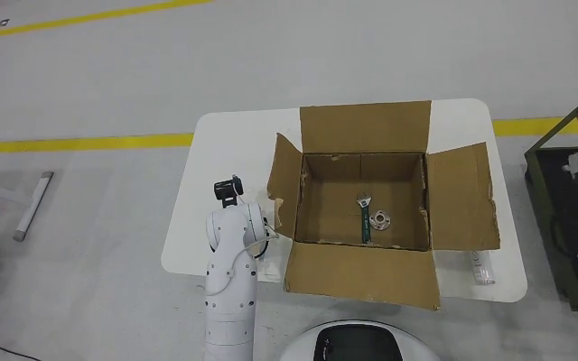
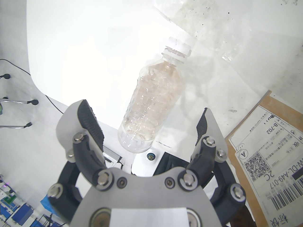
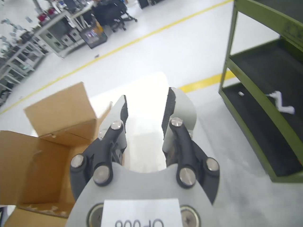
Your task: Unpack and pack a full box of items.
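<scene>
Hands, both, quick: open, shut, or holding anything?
Left hand: open, empty; the bottle lies ungripped ahead of it.
Right hand: open, empty.

You've got the cardboard box (image 1: 365,271) open on the white table (image 1: 235,144), flaps out. Inside: green-handled wrench (image 1: 364,219) w/ small metal flange (image 1: 381,218) just beside it. An arm (image 1: 233,262) sits by one side flap, a clear bottle (image 1: 481,266) lies by the opposite one.

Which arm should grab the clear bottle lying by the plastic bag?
Left. The left pincer hangs open right above the bottle on the table, fingers either side. The right pincer faces outward, toward the floor and green cart.
</scene>
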`<state>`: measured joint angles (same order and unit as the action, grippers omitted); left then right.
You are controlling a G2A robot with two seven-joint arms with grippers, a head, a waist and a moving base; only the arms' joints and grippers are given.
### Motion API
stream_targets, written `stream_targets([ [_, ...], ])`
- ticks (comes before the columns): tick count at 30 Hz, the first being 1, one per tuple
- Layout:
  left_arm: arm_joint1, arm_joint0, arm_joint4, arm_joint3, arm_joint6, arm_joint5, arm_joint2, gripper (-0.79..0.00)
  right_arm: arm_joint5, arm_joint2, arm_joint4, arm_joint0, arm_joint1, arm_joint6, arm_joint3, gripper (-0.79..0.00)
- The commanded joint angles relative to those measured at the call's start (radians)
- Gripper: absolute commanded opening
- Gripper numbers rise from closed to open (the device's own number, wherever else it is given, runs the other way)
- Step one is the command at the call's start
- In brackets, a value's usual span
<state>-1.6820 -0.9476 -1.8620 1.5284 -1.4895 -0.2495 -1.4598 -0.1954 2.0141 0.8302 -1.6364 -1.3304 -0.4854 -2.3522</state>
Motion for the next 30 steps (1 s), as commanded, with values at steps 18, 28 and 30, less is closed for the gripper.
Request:
stream_targets([
  [18,0.0,0.0,0.0,0.0,0.0,0.0,0.0,0.0,-0.232,-0.784,0.528,0.304,-0.023,-0.151,0.314,-0.785],
  [28,0.0,0.0,0.0,0.0,0.0,0.0,0.0,0.0,-0.236,-0.808,0.536,0.329,-0.028,-0.173,0.35,-0.785],
  [30,0.0,0.0,0.0,0.0,0.0,0.0,0.0,0.0,-0.236,-0.808,0.536,0.329,-0.028,-0.173,0.35,-0.785],
])
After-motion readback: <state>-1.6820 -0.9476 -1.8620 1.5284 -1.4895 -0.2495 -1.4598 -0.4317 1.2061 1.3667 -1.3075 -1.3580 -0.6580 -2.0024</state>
